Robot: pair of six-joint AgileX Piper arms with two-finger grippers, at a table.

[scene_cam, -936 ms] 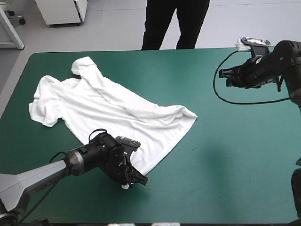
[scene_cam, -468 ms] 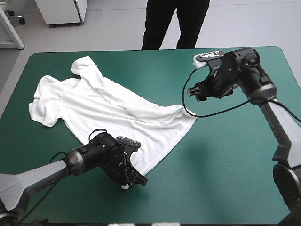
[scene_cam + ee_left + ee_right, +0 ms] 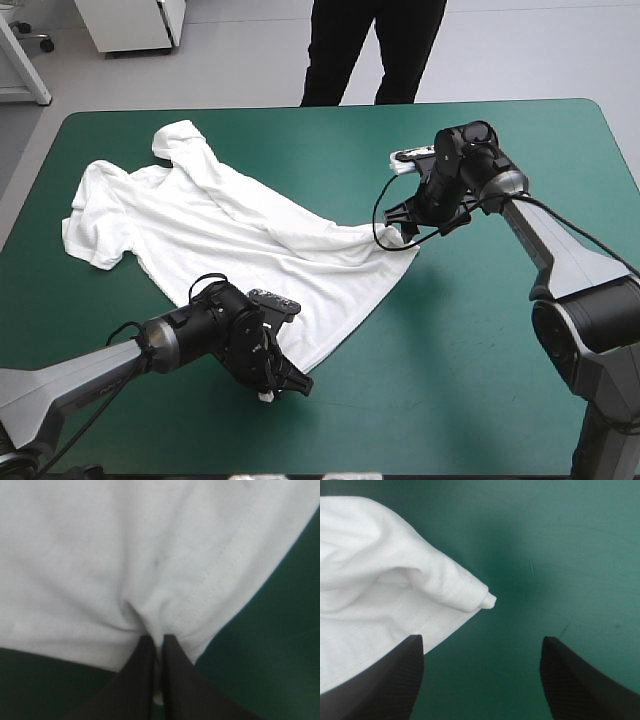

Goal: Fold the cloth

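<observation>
The right gripper [image 3: 408, 222] has swung in from the bench's far right side. It now hangs just over the T-shirt's [image 3: 230, 225] right hem corner [image 3: 413, 244]. In its wrist view its fingers [image 3: 395, 680] stand wide apart, with that hem corner [image 3: 487, 600] lying ahead of them and slightly toward 1 finger. They hold nothing yet.

The left gripper [image 3: 288, 384] has not moved. Its fingers [image 3: 142, 675] are pinched almost together on the near hem, and the fabric puckers into folds just ahead of the tips.

The T-shirt has kept its place too. It lies spread but wrinkled on the left half of the teal-green bench [image 3: 480, 330], running diagonally. Its collar and sleeves point to the far left and its hem to the near right.

This looks like the start of a 2-handed grasp. 1 hem corner is already held and the other is lined up, so no fold has been made yet. The right gripper probably needs to come down and a little toward the cloth. That would put the corner between its fingers rather than beside them before they pinch.

No container is in view. The bench carries only the T-shirt.
</observation>
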